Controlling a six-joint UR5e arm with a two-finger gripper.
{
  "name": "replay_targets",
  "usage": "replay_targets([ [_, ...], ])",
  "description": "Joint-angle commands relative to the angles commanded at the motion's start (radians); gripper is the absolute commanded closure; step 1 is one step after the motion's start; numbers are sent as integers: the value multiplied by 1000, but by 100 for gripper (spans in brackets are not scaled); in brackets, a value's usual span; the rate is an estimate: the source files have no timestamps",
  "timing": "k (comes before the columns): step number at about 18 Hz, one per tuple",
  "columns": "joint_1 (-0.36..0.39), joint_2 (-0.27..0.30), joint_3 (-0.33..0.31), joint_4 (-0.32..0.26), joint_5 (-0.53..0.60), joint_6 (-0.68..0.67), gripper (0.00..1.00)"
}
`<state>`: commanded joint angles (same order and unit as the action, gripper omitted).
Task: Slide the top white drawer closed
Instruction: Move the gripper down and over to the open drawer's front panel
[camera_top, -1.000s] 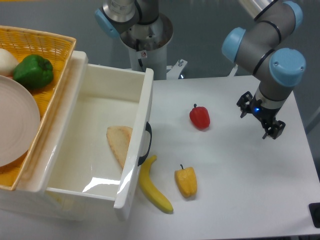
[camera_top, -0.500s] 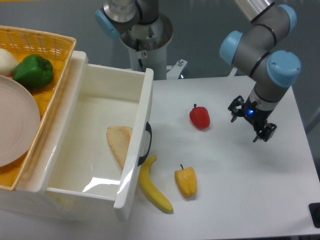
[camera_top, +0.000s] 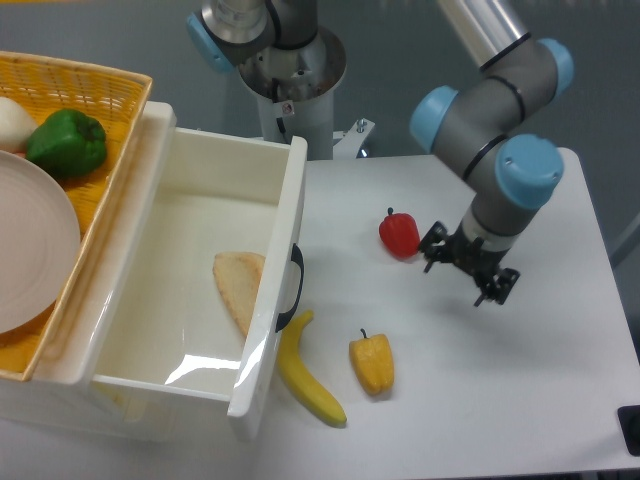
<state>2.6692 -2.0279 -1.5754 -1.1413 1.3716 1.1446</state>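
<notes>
Tool (camera_top: 468, 270) right of pulled-out top white drawer (camera_top: 262, 300), well apart.

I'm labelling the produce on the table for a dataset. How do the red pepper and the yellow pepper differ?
The red pepper is red and rounded; the yellow pepper is yellow and longer. The red pepper sits farther back, close beside the tool; the yellow pepper lies nearer the front, next to the banana. Seen from above, the red pepper looks more compact and the yellow one stretched out. Both rest on the white table with a short dark stem showing.
</notes>
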Motion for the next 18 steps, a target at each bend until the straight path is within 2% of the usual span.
replay_targets([
  [7, -28, 20, 0, -6, -63, -150, 70],
  [9, -46, 31, 0, -9, -88, -192, 81],
  [14, -86, 40, 6, -11, -123, -305, 90],
  [18, -97, 55, 9, -11, -172, -356, 93],
])
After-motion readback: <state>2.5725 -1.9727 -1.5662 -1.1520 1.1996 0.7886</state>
